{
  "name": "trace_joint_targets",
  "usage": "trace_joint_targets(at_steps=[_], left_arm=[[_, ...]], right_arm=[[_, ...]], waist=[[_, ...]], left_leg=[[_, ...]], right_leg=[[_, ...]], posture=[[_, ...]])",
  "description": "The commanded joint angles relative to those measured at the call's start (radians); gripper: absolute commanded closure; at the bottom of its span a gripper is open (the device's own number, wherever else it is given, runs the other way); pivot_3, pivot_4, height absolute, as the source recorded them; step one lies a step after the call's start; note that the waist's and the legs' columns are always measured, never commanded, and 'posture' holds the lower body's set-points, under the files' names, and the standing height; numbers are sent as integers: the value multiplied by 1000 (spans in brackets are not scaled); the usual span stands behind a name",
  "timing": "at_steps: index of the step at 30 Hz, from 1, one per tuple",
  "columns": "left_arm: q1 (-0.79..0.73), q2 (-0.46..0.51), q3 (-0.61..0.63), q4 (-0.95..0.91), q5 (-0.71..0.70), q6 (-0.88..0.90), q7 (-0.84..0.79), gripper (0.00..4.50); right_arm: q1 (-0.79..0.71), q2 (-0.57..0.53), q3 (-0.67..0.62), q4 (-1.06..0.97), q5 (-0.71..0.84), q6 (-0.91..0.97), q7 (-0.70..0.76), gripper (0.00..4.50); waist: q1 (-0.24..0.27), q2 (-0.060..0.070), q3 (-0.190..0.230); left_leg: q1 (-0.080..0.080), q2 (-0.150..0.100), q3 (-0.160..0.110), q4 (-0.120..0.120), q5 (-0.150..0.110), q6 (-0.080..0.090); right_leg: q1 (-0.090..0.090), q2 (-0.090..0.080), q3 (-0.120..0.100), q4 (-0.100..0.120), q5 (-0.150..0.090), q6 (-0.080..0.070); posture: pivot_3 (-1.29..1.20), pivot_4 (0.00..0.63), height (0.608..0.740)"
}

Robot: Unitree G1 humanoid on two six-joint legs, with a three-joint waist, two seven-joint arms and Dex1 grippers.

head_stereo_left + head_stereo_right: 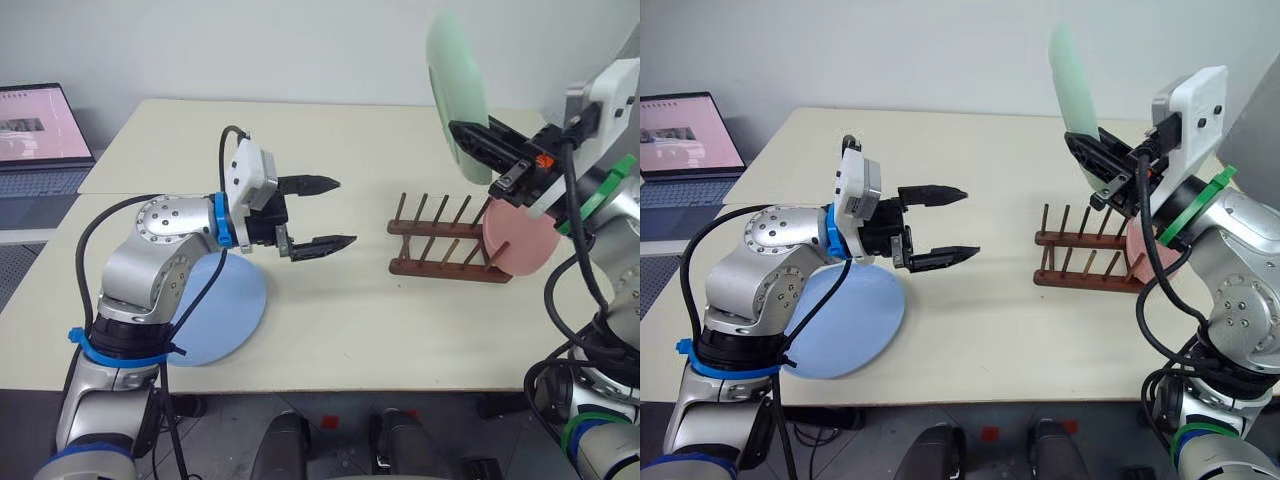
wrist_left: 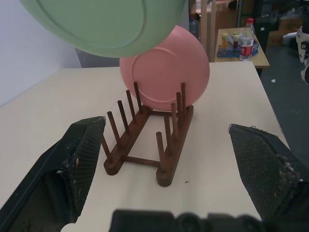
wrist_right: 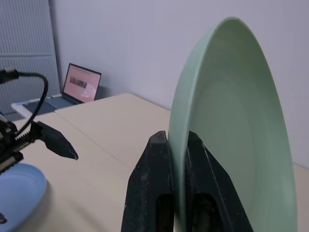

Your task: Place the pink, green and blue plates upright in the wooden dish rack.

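The wooden dish rack (image 1: 445,245) sits right of the table's middle. A pink plate (image 1: 525,240) stands upright in its right end slot. My right gripper (image 1: 478,140) is shut on the rim of the green plate (image 1: 455,85), holding it upright in the air above the rack. The blue plate (image 1: 225,315) lies flat near the table's front left, partly under my left arm. Above its right edge, my left gripper (image 1: 315,213) is open and empty, pointing level toward the rack.
An open laptop (image 1: 40,135) sits on a lower surface beyond the table's left edge. A seam runs across the tabletop at the left. Bare tabletop (image 1: 340,150) lies between my left gripper and the rack and behind it.
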Motion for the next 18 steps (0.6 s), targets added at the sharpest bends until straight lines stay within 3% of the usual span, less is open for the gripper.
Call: trace_joint_targets(at_steps=[1, 4, 8, 18], left_arm=[[-6, 14, 15, -71, -50, 8, -45, 38], [-10, 7, -16, -76, -36, -14, -79, 38], [-21, -15, -39, -72, -37, -18, -91, 38], [-37, -42, -75, -59, -21, -28, -132, 38]], right_arm=[[1, 14, -119, -27, 116, 80, -57, 4500], [31, 105, -277, -34, 236, 192, -144, 4500], [88, 164, -355, -44, 331, 226, -229, 4500], [208, 184, -345, 29, 499, 131, -387, 4500]], waist=[[0, 0, 0], [0, 0, 0], [0, 1, 0], [-3, 1, 0]], left_leg=[[0, 0, 0, 0, 0, 0], [0, 1, 0, -1, 0, 0], [-2, 2, -1, -2, 0, 0], [-1, 2, -1, -2, 0, 0]], right_leg=[[0, 1, 0, 0, 0, 0], [0, 3, 0, 0, 1, 2], [-2, 4, 0, 0, 1, 1], [-2, 5, 0, 0, 0, 1]], posture=[[0, 150, 733], [0, 150, 733], [0, 150, 733], [0, 150, 733]])
